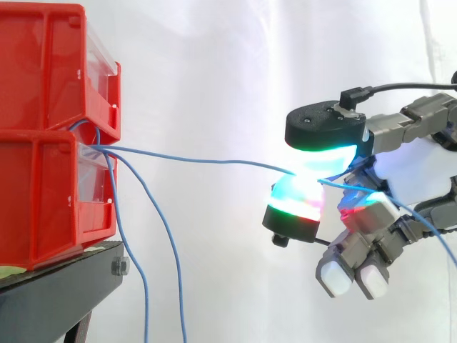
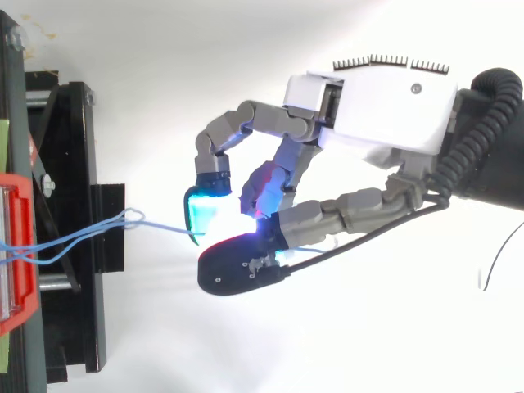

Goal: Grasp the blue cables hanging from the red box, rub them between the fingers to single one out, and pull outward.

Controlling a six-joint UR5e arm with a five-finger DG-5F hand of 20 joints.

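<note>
Pinching one blue cable (image 1: 207, 160) between its pads (image 1: 300, 200), the hand (image 2: 385, 106) sits well out from the red box (image 1: 43, 193); cable runs near-level boxward, apparently single.

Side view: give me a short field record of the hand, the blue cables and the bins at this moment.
hand: shut on pinched cable, held between two glowing pads
pinched cable: stretched nearly level from red bins to hand, its loose end trailing beyond
hanging cables: two, slack, dropping past black stand
red bins: stacked on black stand
</note>
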